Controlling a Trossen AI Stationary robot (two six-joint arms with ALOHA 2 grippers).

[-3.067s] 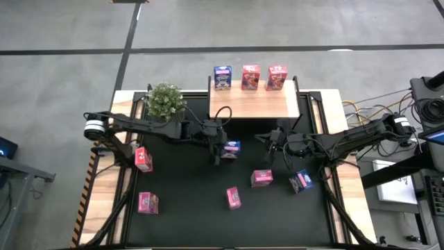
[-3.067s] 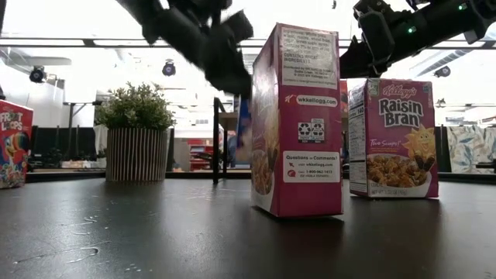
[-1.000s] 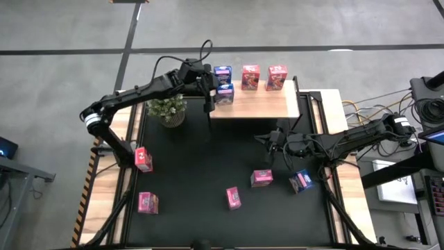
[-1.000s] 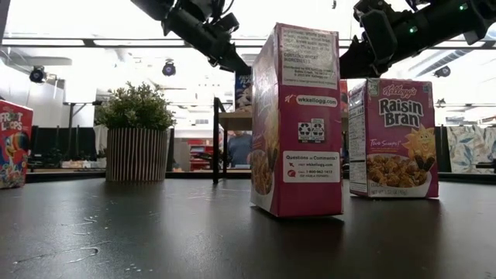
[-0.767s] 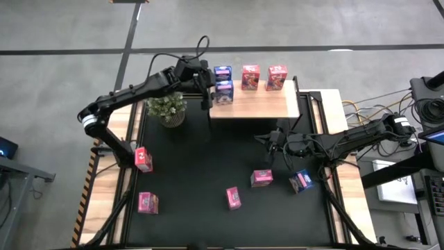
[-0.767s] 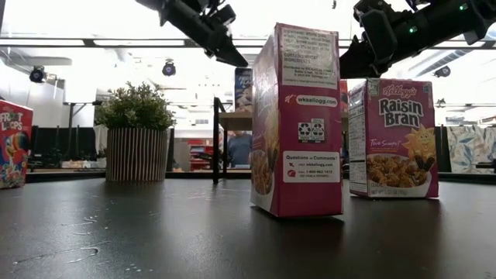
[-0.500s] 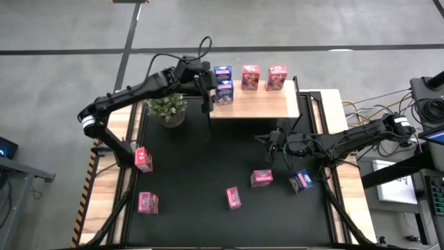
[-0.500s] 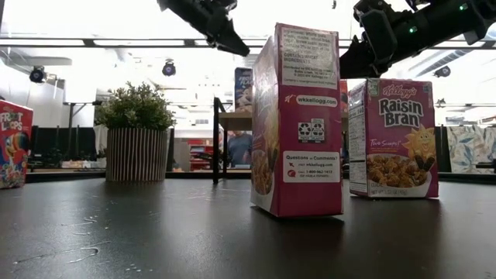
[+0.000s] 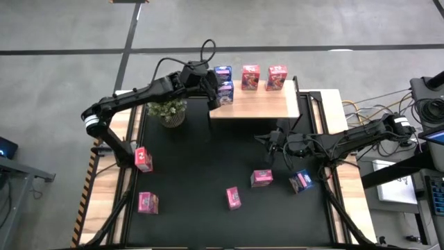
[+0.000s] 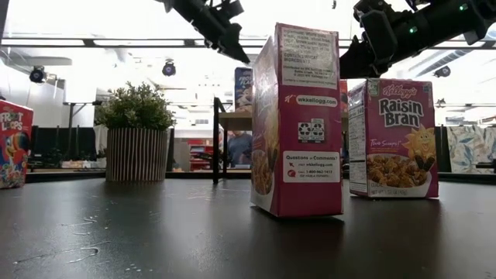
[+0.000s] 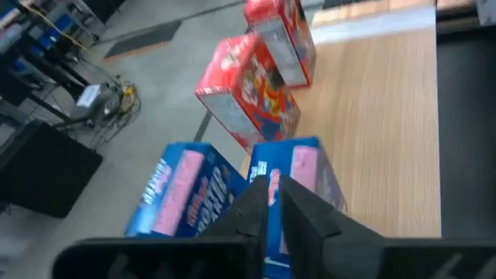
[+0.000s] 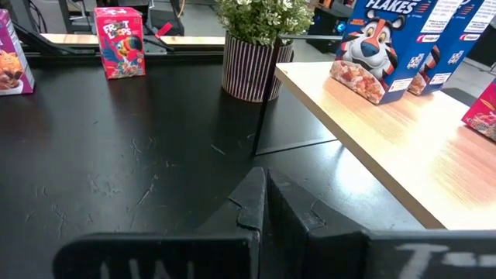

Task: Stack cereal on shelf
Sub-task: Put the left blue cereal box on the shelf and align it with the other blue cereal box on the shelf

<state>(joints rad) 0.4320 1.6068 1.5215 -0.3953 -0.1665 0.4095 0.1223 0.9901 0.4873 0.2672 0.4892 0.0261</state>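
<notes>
Jaws of left gripper (image 9: 214, 94) — shut (fingers together) — beside blue cereal box (image 9: 225, 91).

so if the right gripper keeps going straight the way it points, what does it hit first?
Probably the striped pot of the potted plant, past bare black tabletop. The shelf edge runs just beside that line, so it could clip the corner first; depth is unclear. The right gripper has its jaws shut.

Three seconds ago the left claw (image 9: 212, 86) held a blue cereal box (image 9: 225, 91) low over the worktop (image 9: 194, 173) centre. That box now stands on the shelf (image 9: 260, 103), just in front of the other blue box (image 9: 223, 73). The claw, fingers together, has drawn back to the shelf's left edge.
</notes>
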